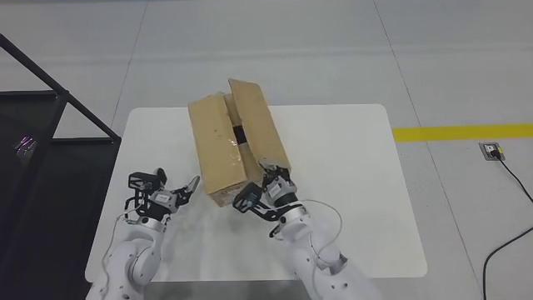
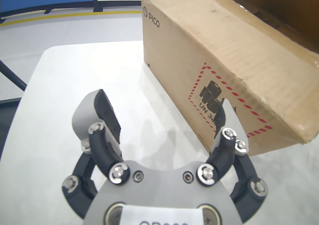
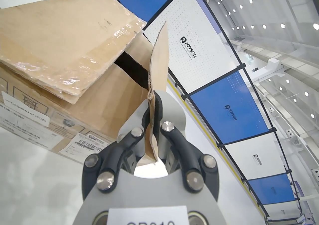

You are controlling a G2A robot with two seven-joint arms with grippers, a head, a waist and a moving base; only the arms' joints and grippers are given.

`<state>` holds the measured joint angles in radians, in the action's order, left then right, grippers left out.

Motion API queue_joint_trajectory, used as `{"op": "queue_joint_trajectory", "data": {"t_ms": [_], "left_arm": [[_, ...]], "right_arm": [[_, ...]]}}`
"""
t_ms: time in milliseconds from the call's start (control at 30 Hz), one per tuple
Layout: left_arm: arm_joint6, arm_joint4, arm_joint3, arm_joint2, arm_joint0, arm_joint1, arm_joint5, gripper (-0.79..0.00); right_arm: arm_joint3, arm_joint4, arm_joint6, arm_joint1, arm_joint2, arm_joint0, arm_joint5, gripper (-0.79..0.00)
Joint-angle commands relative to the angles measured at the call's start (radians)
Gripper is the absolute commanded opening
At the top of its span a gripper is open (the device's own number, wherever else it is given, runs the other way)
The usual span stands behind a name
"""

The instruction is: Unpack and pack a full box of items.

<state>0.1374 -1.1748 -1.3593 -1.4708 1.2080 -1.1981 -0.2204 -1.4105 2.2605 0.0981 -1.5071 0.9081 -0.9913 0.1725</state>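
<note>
A long brown cardboard box (image 1: 218, 146) lies on the white table (image 1: 350, 183), seen also as the box (image 2: 224, 61) and the box (image 3: 62, 66). One lid flap (image 1: 258, 125) stands lifted along its right side, and a dark gap shows between the flaps. My right gripper (image 1: 268, 185) is shut on the near corner of that flap (image 3: 159, 66), the cardboard edge pinched between its fingers (image 3: 159, 109). My left gripper (image 2: 162, 109) stands open just left of the box's near end, its left gripper (image 1: 166, 192) fingers holding nothing.
A black frame (image 1: 50, 108) stands off the table's left edge. Bare tabletop stretches to the right of the box and in front of it. Yellow floor lines (image 1: 458, 132) run beyond the table.
</note>
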Motion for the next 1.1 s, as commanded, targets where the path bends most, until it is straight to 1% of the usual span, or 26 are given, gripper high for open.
{"op": "queue_joint_trajectory", "data": {"t_ms": [0,300,467,733,767,800,833,967,1067], "left_arm": [[0.0,0.004,0.003,-0.007,-0.001,0.001,-0.008,0.0],[-0.007,0.012,0.014,-0.033,0.01,0.007,-0.052,0.0],[-0.016,-0.033,0.001,-0.027,0.031,0.015,-0.132,0.0],[-0.03,-0.101,-0.027,-0.027,0.071,0.031,-0.295,0.0],[-0.031,-0.107,-0.031,-0.026,0.075,0.033,-0.307,0.0],[-0.032,-0.111,-0.035,-0.025,0.078,0.034,-0.316,0.0],[-0.032,-0.112,-0.039,-0.022,0.08,0.034,-0.321,0.0],[-0.036,-0.119,-0.054,-0.005,0.085,0.033,-0.316,0.0],[-0.037,-0.123,-0.06,0.015,0.082,0.031,-0.307,0.0]], "right_arm": [[-0.015,-0.004,-0.034,0.006,0.02,-0.017,-0.017,-0.785],[-0.074,-0.022,-0.128,0.031,0.115,-0.095,-0.083,-0.785],[-0.107,-0.036,-0.193,0.044,0.154,-0.136,-0.133,-0.785],[-0.153,-0.043,-0.243,0.06,0.202,-0.19,-0.175,-0.785],[-0.157,-0.049,-0.249,0.061,0.206,-0.195,-0.182,-0.631],[-0.161,-0.053,-0.254,0.063,0.209,-0.198,-0.189,-0.086],[-0.165,-0.053,-0.26,0.064,0.211,-0.201,-0.198,0.0],[-0.185,-0.063,-0.291,0.07,0.219,-0.217,-0.241,0.0],[-0.203,-0.086,-0.341,0.078,0.232,-0.236,-0.299,0.0]]}}
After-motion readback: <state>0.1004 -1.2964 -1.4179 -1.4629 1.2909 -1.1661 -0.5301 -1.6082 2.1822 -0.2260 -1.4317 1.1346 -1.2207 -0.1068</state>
